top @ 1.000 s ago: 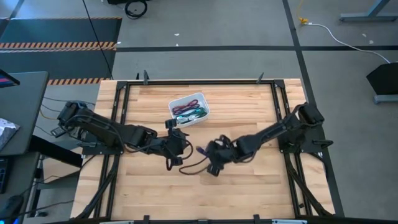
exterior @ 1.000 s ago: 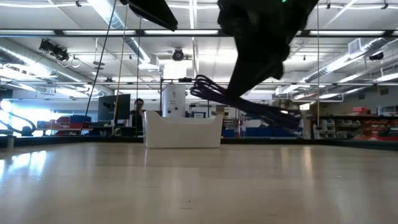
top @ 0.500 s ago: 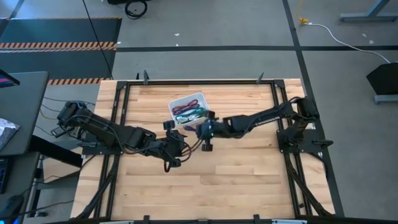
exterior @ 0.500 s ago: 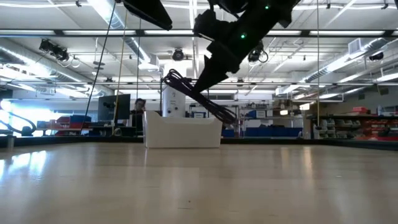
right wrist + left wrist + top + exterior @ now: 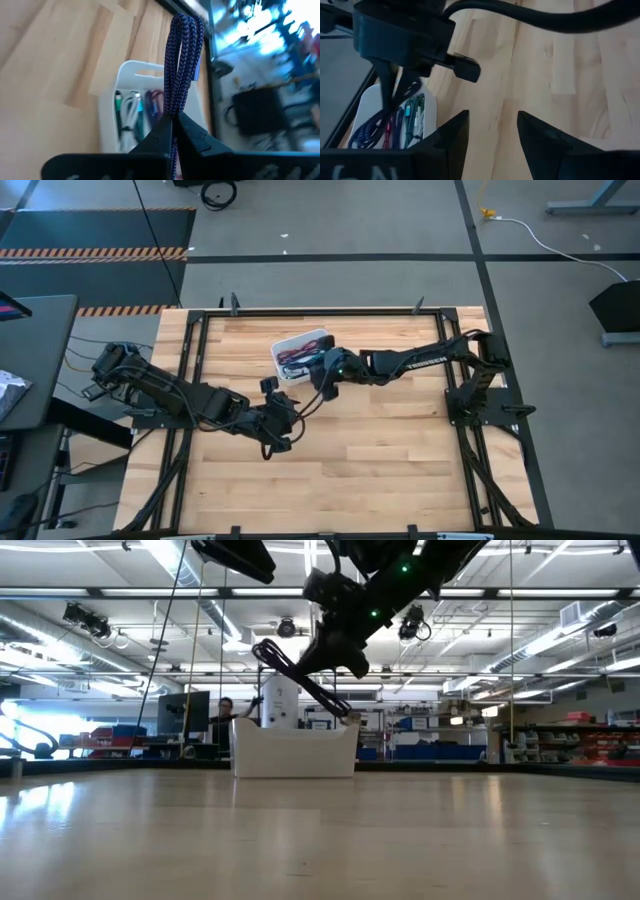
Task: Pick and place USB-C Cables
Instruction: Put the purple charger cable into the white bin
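Right gripper (image 5: 172, 122) jaws pinch purple cable (image 5: 181, 65), now carried from mid-tabletop to just over tray (image 5: 290, 343); you're set to release. Left gripper (image 5: 490, 131) jaws spread, waiting nearby.

Bright overhead strip lights, tabletop glare, perhaps blurred background

My pale planked wood worktop (image 5: 380, 440), smooth white plastic tray (image 5: 131, 70), braided woven purple cable (image 5: 181, 60), matt black fingers (image 5: 451, 137)

One white tray (image 5: 300, 342); one purple cable (image 5: 181, 65) aloft; two claws: left (image 5: 283, 423), right (image 5: 322, 373).
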Available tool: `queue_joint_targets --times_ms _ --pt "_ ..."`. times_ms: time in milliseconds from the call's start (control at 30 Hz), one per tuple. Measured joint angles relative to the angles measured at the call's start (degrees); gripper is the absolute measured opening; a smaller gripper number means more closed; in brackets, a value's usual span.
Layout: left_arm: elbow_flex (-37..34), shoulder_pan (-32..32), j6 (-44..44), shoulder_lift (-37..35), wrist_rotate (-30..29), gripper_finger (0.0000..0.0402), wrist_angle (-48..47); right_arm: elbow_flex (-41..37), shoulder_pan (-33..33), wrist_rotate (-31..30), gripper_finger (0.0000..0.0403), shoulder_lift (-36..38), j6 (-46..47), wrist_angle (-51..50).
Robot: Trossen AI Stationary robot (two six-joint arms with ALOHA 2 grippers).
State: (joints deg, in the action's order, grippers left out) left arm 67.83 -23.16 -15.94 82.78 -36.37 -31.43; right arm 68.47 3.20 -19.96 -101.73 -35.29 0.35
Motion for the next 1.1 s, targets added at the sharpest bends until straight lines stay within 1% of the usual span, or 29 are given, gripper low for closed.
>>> queue_joint_targets --times_ms 167,233,400,600,767,867,1100 --pt "0.0 0.0 -0.2 0.0 0.4 0.0174 1.6 0.0 0.5 0.1 0.0012 0.0 -11.8 1.8" --pt "0.0 0.0 -0.2 0.0 0.4 0.0174 2.7 0.0 1.3 0.9 0.0012 0.0 -13.6 1.1" --pt "0.0 0.1 0.0 0.0 0.4 0.0174 5.7 0.0 4.3 5.6 0.0013 -0.1 -12.2 -1.6" --pt "0.0 0.2 1.9 0.0 0.4 0.0174 10.0 0.0 6.6 7.0 0.0024 -0.4 -11.3 -1.4" --pt "0.0 0.2 3.1 0.0 0.4 0.0174 12.0 0.0 7.4 11.3 0.0038 -0.4 -11.4 -1.3" --pt "0.0 0.2 3.1 0.0 0.4 0.0174 11.9 0.0 7.7 13.5 0.0053 -0.4 -11.4 -1.2" --pt "0.0 0.2 3.1 0.0 0.4 0.0174 11.9 0.0 7.7 13.6 0.0109 -0.4 -11.4 -0.7"
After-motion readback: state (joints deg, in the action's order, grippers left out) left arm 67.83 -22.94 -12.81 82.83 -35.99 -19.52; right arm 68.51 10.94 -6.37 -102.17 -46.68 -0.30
